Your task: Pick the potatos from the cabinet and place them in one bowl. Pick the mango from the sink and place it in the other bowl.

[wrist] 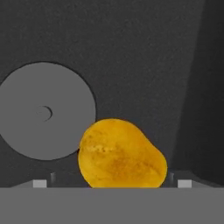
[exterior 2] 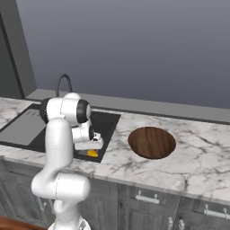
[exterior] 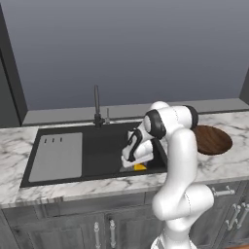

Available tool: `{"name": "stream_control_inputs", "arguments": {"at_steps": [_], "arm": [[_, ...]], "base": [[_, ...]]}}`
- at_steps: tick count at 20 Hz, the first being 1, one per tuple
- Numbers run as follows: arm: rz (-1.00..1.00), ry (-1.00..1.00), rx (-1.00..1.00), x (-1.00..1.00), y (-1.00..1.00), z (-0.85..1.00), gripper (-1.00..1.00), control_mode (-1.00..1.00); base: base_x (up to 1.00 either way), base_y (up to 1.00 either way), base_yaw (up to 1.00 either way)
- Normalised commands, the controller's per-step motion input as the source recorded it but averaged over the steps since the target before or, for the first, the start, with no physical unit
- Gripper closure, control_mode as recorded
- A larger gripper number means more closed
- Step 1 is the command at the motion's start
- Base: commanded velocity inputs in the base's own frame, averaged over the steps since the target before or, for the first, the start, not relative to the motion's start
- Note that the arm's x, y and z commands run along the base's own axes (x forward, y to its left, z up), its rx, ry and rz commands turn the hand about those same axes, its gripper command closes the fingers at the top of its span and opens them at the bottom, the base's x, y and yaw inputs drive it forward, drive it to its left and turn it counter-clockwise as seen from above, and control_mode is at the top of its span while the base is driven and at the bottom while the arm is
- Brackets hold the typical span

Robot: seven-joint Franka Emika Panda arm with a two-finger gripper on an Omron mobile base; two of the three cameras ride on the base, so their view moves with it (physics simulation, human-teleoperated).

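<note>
Reaching down into the sink [exterior: 99,148], the gripper [exterior: 137,163] is hanging low over the black basin floor in the left base view, and the mango [exterior: 140,167] is showing as a yellow sliver just under the white hand. The arm is folding steeply so the hand can get down inside the basin, near its right wall. The ribbed drainboard [exterior: 56,156] is lying well apart to the left, with the faucet [exterior: 97,104] rising behind.

Looking from the right base view, the mango [exterior 2: 92,153] is sitting at the basin's near corner beneath the gripper [exterior 2: 91,148]. The dark brown bowl [exterior 2: 152,142] is waiting on the marble counter [exterior 2: 202,157] beside the sink, which suits a short carry. A plain grey wall is running behind the counter, and drawers with silver handles are showing below.

Peering along the fingers in the hand view, the mango [wrist: 121,154] is lying between the two pale fingertips [wrist: 40,183], beside the round drain [wrist: 46,110]. The jaws are standing spread on either side of the fruit, probably not yet touching it, though the bottom edge is cutting off the contact.
</note>
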Motion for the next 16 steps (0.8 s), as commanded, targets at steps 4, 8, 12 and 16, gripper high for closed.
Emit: {"name": "stream_control_inputs", "arguments": {"at_steps": [4,8,12,16], "arm": [[0.04,0.00,-0.02,-0.28,-0.17,-0.05,-1.00,-1.00],[0.03,0.00,-0.02,0.06,-0.35,-0.11,-1.00,-1.00],[0.02,0.00,-0.03,0.31,-0.46,-0.37,-1.00,-1.00],[0.03,0.00,-0.07,0.40,-0.39,-0.75,-1.00,-1.00]], "base": [[0.00,0.00,0.00],[0.00,0.00,0.00],[0.00,0.00,0.00],[0.00,0.00,0.00]]}}
